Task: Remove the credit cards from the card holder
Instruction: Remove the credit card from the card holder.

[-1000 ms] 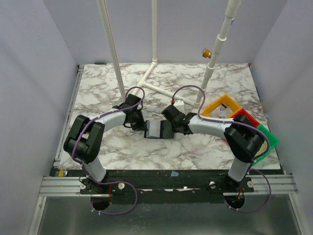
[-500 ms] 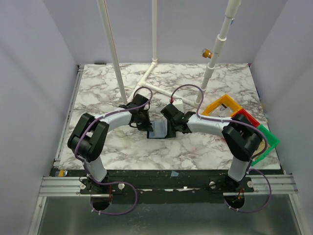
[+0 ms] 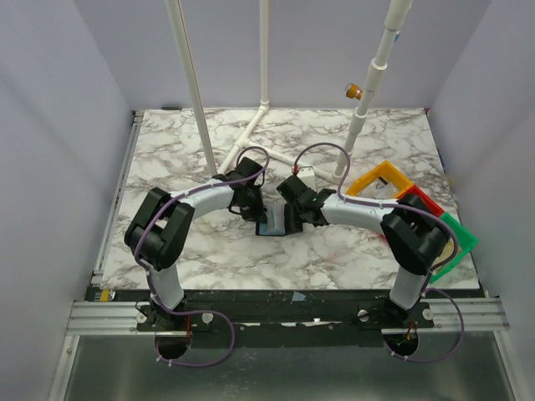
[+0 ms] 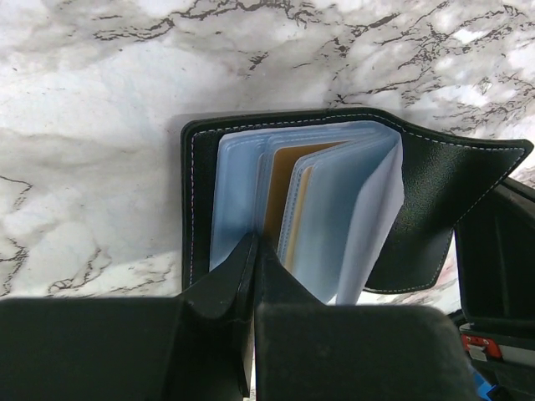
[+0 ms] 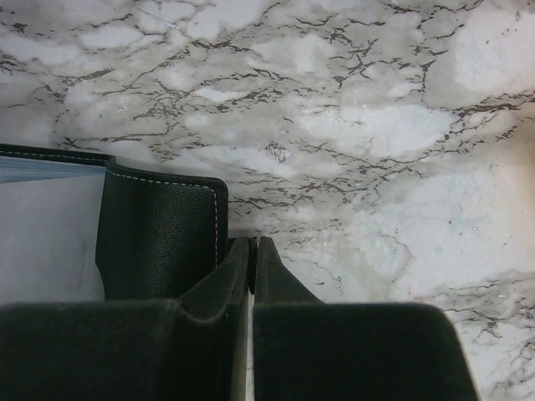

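Note:
The black card holder [image 3: 274, 222] lies open on the marble table between my two grippers. In the left wrist view its pale blue-grey leaves [image 4: 334, 209] fan upward, and a tan credit card [image 4: 288, 180] stands among them. My left gripper [image 4: 255, 242] is shut, its tips pinching the near edge of a pale blue leaf beside the tan card. My right gripper [image 5: 253, 244] is shut on nothing, its tips just against the outer edge of the holder's black cover flap [image 5: 159, 242]. From above, the left gripper [image 3: 255, 209] and right gripper [image 3: 292, 217] flank the holder.
Yellow [image 3: 380, 182], red [image 3: 422, 200] and green [image 3: 460, 238] bins stand at the right edge. White pipe posts and a pipe frame [image 3: 259, 146] rise behind the grippers. A small white box [image 3: 305, 178] sits just behind the right gripper.
My left gripper has moved right onto the holder's inner leaves. The holder has gone from lying spread flat to partly folded up and narrower. The right gripper has barely moved.

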{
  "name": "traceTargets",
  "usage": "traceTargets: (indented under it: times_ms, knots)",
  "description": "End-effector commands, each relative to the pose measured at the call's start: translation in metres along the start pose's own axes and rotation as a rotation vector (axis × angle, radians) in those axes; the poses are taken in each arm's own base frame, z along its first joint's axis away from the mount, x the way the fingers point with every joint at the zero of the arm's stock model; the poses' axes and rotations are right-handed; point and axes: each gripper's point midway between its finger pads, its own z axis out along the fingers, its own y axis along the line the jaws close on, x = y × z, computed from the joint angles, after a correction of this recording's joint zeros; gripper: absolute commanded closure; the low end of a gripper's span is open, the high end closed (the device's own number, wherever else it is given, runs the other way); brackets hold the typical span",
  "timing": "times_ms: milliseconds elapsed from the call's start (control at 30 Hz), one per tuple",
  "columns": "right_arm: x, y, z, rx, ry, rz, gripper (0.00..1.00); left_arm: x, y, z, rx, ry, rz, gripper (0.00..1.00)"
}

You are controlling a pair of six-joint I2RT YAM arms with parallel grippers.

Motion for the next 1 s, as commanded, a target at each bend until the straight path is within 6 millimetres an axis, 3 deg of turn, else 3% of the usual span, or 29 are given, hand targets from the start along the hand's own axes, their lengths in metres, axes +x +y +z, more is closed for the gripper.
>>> traceTargets:
  times_ms: [0, 67, 167, 367, 533, 633, 767, 900, 967]
  knots:
    - [-0.018, 0.018, -0.018, -0.115, -0.028, 0.052, 0.92, 0.003, -0.016, 0.006, 0.036, 0.010, -0.005, 1.00]
    - [-0.027, 0.016, -0.027, -0.122, -0.049, 0.067, 0.79, 0.003, -0.015, 0.005, 0.036, 0.009, -0.009, 1.00]
    - [-0.043, 0.011, -0.044, -0.122, -0.088, 0.087, 0.69, 0.002, -0.016, 0.005, 0.038, 0.007, -0.007, 1.00]
    - [-0.069, 0.016, -0.082, -0.224, -0.135, 0.122, 0.68, 0.003, -0.018, 0.003, 0.043, 0.006, -0.003, 1.00]
    - [-0.067, 0.035, -0.097, -0.337, -0.115, 0.152, 0.72, 0.001, -0.020, 0.002, 0.049, 0.002, -0.003, 1.00]
    - [-0.057, 0.042, -0.088, -0.353, -0.083, 0.151, 0.77, 0.001, -0.021, 0.003, 0.050, 0.004, -0.001, 1.00]
    - [-0.046, 0.036, -0.066, -0.274, -0.061, 0.151, 0.78, 0.002, -0.023, 0.003, 0.056, 0.005, 0.003, 1.00]
    - [-0.041, 0.025, -0.049, -0.218, -0.056, 0.170, 0.60, 0.002, -0.026, 0.001, 0.059, 0.005, 0.006, 1.00]
    - [-0.034, 0.014, -0.036, -0.199, -0.033, 0.198, 0.60, 0.002, -0.027, 0.001, 0.062, 0.004, 0.008, 1.00]
